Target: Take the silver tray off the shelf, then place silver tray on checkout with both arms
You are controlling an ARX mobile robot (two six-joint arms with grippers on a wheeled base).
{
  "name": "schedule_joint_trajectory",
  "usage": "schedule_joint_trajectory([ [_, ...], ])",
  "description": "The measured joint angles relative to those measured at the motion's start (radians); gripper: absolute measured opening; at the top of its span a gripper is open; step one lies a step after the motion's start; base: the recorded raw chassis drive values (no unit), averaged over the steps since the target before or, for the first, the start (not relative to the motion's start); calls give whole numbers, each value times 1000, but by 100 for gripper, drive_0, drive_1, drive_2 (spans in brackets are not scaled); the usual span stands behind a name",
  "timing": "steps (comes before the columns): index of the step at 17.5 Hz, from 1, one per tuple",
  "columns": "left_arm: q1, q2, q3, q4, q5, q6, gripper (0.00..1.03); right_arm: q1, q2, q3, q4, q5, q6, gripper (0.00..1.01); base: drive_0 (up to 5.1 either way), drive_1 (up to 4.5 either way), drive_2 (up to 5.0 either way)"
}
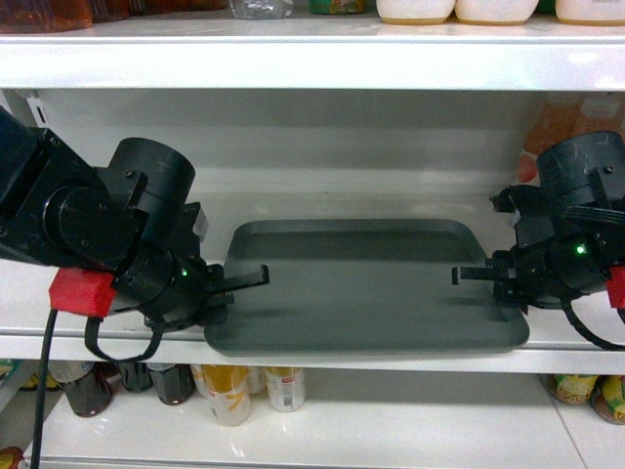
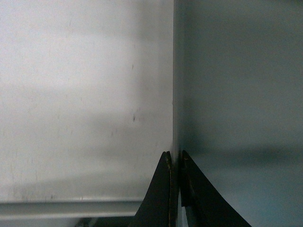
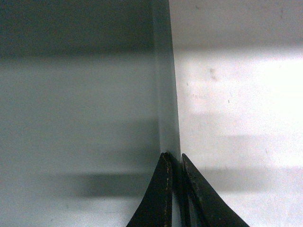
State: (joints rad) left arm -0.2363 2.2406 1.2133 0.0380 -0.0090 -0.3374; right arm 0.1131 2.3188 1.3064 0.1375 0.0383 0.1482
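Both grippers — left gripper (image 1: 256, 277), right gripper (image 1: 467, 275) — clench the silver tray's (image 1: 366, 293) side rims on the shelf (image 1: 293, 347) — next, lift evenly together.

Silver tray (image 1: 371, 293): grey-green, matt, smooth; no glare on its floor or low rim.
Shelf (image 1: 293, 63): white, glossy, looks like painted metal; faint specks and scuffs in the wrist views.
Left claw (image 2: 174, 163): black fingers, dull finish, edges worn.
Right claw (image 3: 173, 161): same black, matt, edges lightly scratched.
Arm housings: black, satin; red patches matt.
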Motion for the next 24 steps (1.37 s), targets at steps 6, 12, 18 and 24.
schedule_joint_trajectory([
  [6,-44,-262,-343,151,-66,0,3,5,-281,-367,162,-17,52,4,0,0,0],
  [12,-64,-618,-536,120,-109,13,3,19,-644,-656,226,-47,134,4,0,0,0],
  [18,-90,-668,-550,109,-159,48,3,18,-652,-687,241,-48,152,4,0,0,0],
  [24,-90,-672,-550,107,-160,52,3,18,-652,-687,240,-50,158,4,0,0,0],
])
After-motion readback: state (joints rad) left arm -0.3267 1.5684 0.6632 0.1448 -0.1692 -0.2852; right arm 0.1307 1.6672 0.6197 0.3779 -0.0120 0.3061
